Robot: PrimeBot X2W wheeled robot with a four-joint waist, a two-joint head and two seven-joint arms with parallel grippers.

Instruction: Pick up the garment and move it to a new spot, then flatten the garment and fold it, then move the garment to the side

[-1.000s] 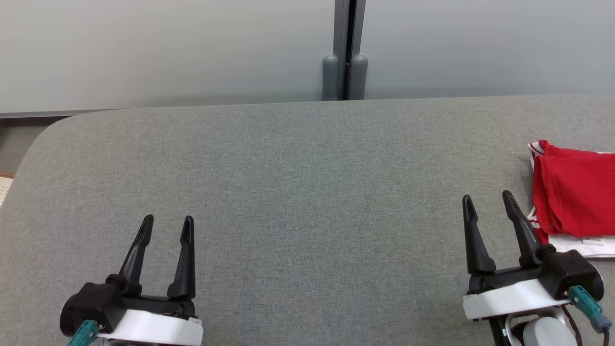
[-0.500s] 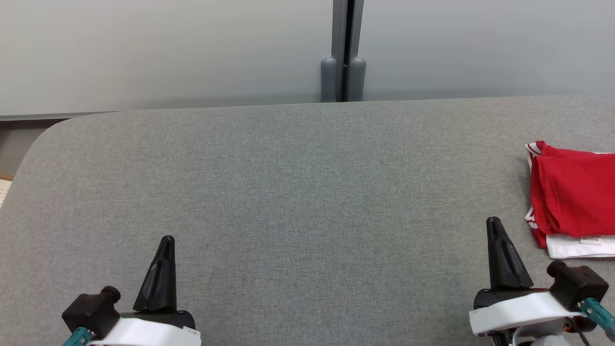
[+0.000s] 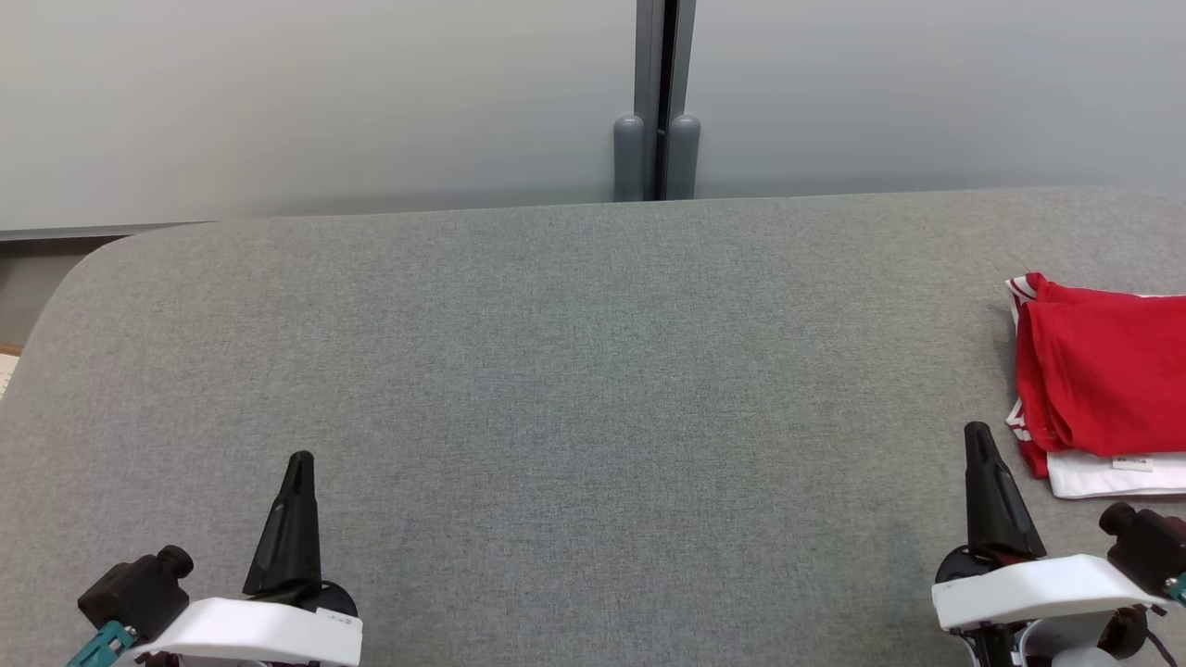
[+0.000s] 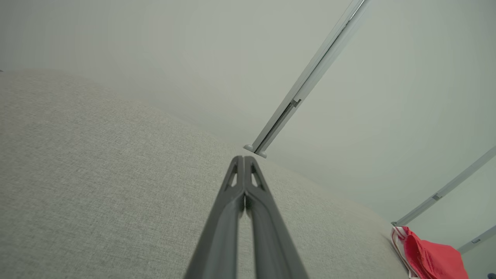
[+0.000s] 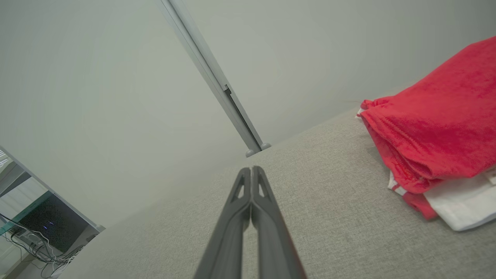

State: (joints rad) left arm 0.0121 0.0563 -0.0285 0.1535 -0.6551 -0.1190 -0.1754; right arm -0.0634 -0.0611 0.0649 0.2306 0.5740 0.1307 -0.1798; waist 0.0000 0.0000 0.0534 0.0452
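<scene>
Head view put the folded red garment (image 3: 1103, 371) at the frame's right edge; both jaws sat pressed together, empty. The right jaws nearby could, I judged, snag and unfold it.

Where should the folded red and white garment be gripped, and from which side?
Probably by the rounded fold at the left edge of the folded red and white cloth garment, coming from its left: that fold faces the shut right pincer and gathers the layers.
</scene>
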